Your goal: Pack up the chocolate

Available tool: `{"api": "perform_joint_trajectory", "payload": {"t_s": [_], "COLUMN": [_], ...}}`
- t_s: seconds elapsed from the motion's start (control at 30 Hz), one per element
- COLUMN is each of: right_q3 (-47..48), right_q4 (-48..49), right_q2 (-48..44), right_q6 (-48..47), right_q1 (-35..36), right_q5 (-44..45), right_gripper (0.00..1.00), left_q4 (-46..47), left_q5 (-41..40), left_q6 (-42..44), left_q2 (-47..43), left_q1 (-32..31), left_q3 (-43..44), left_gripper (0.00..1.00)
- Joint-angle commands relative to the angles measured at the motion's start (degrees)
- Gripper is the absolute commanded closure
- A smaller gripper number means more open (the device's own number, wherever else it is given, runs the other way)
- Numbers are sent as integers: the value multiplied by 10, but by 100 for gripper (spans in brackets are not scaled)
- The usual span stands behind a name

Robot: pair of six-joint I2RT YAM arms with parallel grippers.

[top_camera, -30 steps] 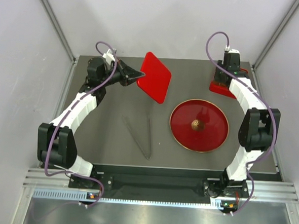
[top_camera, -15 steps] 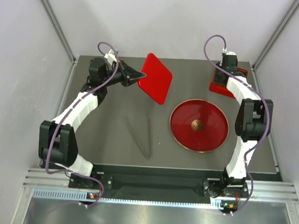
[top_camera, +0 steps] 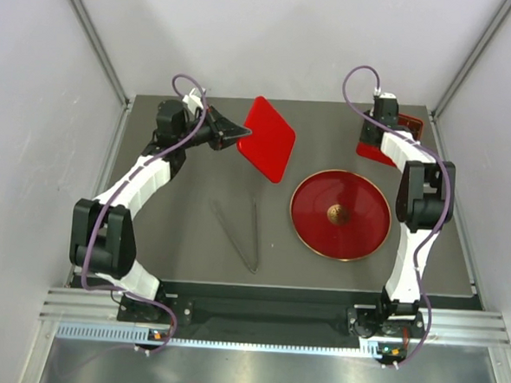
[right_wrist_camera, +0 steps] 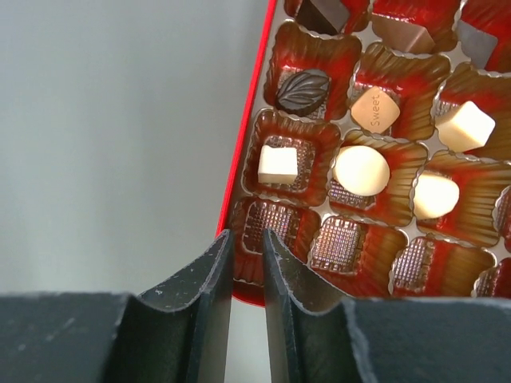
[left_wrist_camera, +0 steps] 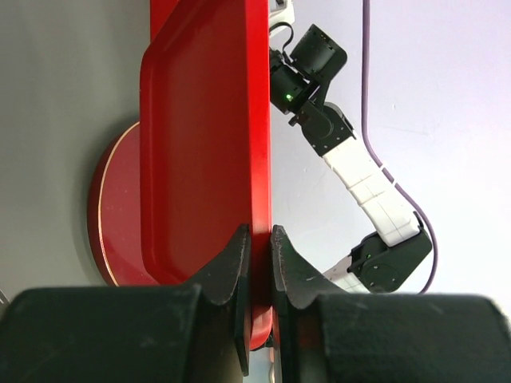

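**Overhead and wrist views, one moment.**

**(a)** My left pincer [left_wrist_camera: 259, 237] is clamped on the rim of the red lid [left_wrist_camera: 204, 136]. Both fingers press the rim and no gap shows between them. I hold the lid tilted over the far middle of the table [top_camera: 191, 257].

**(b)** My right pincer [right_wrist_camera: 247, 237] stands at the far right corner of the table. It is drawn in to a narrow slit on a side wall of the open box [right_wrist_camera: 249, 120], close to a corner. One finger is outside the red wall and the other is inside a corner cell.

**(c)** The chocolates [right_wrist_camera: 361, 170] lie in the box, each in its own ribbed cell.
- A cream cube [right_wrist_camera: 278, 163] and a cream round piece sit side by side in the row just beyond my fingers.
- A dark leaf-shaped piece [right_wrist_camera: 303, 89] and a tan piece marked "Sweet" [right_wrist_camera: 375, 109] sit in the next row.
- More cream, brown and dark pieces lie toward the edges of the wrist view.
- The cells nearest my fingers show their ribbed floors.

**(d)** The round, gold-rimmed red plate [top_camera: 363, 198] lies flat on the table, nearer to my bases than the box. It has a gold-brown emblem [top_camera: 337, 214] at its centre.

**(e)** The grey tongs [top_camera: 254, 235] lie on the table left of the plate, near it but apart. Their legs spread toward the far side and join at the near end.
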Motion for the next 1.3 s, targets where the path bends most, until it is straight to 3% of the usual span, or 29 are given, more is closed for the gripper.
{"api": "perform_joint_trajectory", "payload": {"t_s": [0.0, 0.87, 1.13, 1.27], "right_q3": [30, -44, -26, -28], "right_q4": [27, 68, 84, 81], "right_q2": [6, -40, -130, -192], "right_q6": [-4, -139, -99, -50], "right_q1": [10, 100, 94, 89], "right_q5": [-16, -105, -77, -152], "right_gripper": [79, 78, 58, 45], "left_q4": [50, 93, 237, 268], "left_q5": [15, -8, 17, 21], "left_q6": [5, 5, -96, -125], "left_q2": [2, 31, 40, 31], "left_q1": [-2, 3, 3, 3], "left_q3": [18, 12, -10, -16], "left_gripper": [100, 100, 100, 100]}}
